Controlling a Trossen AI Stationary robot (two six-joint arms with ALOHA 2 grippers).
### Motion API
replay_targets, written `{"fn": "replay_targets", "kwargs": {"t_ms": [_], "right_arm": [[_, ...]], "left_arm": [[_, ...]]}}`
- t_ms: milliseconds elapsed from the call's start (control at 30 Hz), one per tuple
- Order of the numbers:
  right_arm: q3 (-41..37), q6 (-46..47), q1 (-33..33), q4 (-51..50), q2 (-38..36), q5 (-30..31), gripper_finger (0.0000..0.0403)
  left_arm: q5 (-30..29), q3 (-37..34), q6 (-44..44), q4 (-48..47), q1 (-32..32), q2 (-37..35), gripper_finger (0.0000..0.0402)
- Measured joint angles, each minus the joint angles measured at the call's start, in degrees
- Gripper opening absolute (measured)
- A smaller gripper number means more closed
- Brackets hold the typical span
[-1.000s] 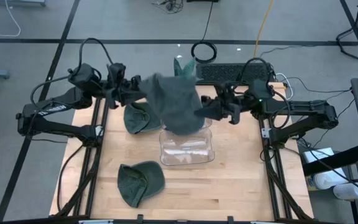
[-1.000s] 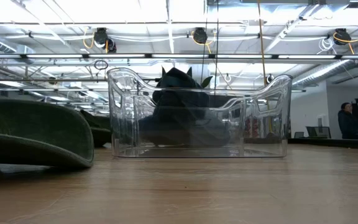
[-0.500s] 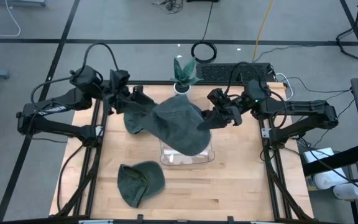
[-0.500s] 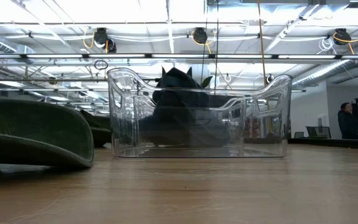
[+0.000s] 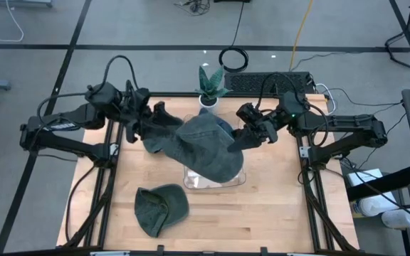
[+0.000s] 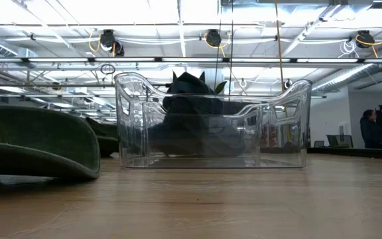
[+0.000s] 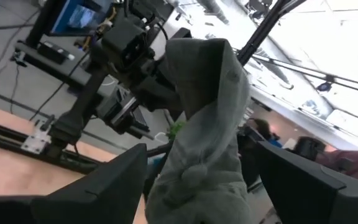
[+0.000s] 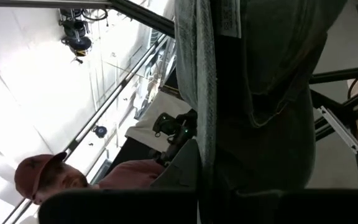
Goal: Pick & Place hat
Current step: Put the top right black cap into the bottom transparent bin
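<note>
A grey-green hat (image 5: 205,146) hangs in the air over the clear bin (image 5: 193,183), stretched between my two grippers. My right gripper (image 5: 235,138) is shut on its right side. My left gripper (image 5: 155,119) stands open at the hat's left end. In the left wrist view a bunched fold of the hat (image 7: 201,143) hangs between the wide-set fingers (image 7: 114,183). A second green hat (image 5: 161,208) lies crown up on the table near the front edge. My right gripper holds the hat by an edge of its cloth (image 8: 207,124) beside the inner label, pinched between the shut fingers. It comes roughly level from the table's right. The hat hangs below and beside it, clear of the table. My left gripper: I cannot tell whether its fingers touch the fold between them.
A potted plant (image 5: 211,82) and a keyboard (image 5: 258,82) sit at the far edge. In the low view the clear bin (image 6: 211,119) stands mid-table, the near hat (image 6: 32,146) to its left, another dark hat (image 6: 108,143) behind. People stand beyond the table (image 6: 370,129).
The held hat has come down and toward the near edge, from beyond the bin to over it, and has spread out toward the left. My left gripper has swung toward the table's middle and dipped a little. My right gripper has rolled at the wrist and shifted a little down and toward the near edge.
</note>
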Motion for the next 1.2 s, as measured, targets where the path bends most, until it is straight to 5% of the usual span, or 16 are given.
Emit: {"fn": "replay_targets", "kwargs": {"t_ms": [700, 1200], "right_arm": [[0.0, 1.31, 0.02, -0.02, 0.0, -5.96, 0.0], [-0.02, 1.31, -0.83, 0.0, 0.0, -7.29, 0.0]], "left_arm": [[-2.88, 0.0, 2.93, 8.16, -9.05, 9.01, 0.0294], [-2.95, 0.0, -3.86, 8.01, -9.83, 8.88, 0.0078]]}}
